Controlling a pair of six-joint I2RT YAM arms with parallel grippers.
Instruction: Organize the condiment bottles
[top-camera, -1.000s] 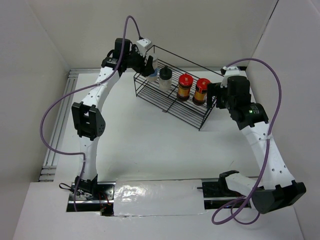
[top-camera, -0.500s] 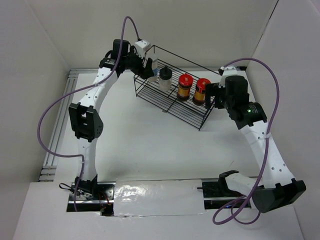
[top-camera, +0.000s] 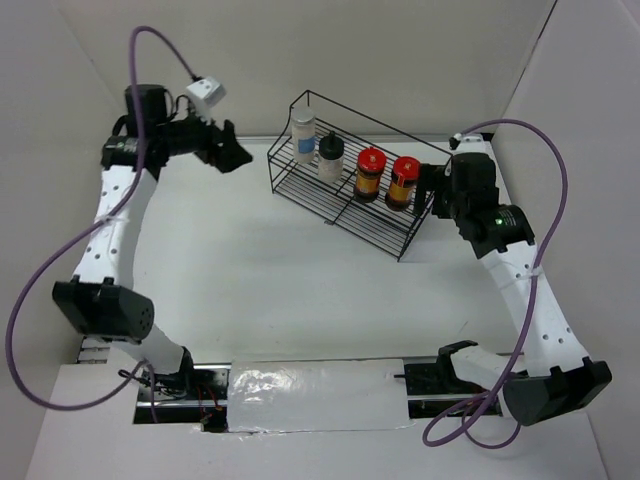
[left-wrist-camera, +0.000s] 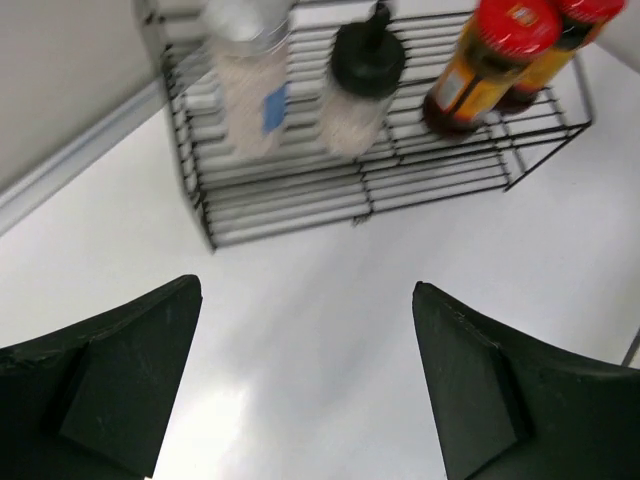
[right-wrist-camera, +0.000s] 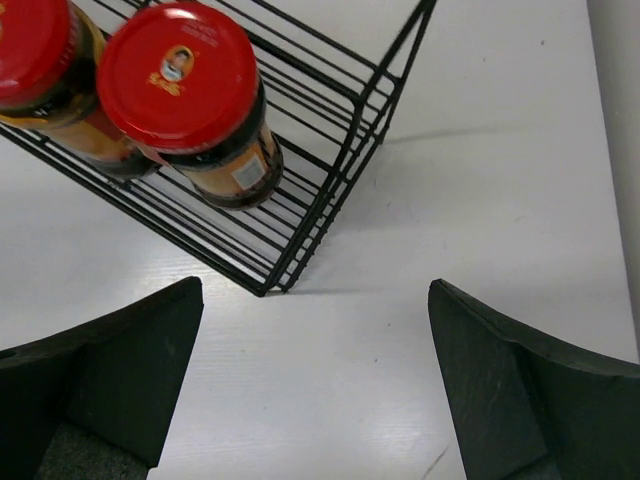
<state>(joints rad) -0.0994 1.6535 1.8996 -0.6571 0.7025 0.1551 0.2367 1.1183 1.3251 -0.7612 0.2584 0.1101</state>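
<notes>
Left tool (left-wrist-camera: 305, 300) and right tool (right-wrist-camera: 315, 295) are being held spread and empty, the condiment bottles (top-camera: 371, 172) standing inside the wire rack (top-camera: 330, 205), which risks being jolted by the nearby right tool.

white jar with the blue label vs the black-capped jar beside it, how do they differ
The white jar has a grey cap, the black-capped jar a black one. The white jar carries a blue label; the black-capped jar shows none. The white jar stands at the rack's end, the black-capped jar next inward. Both are pale and upright on the rack.
</notes>
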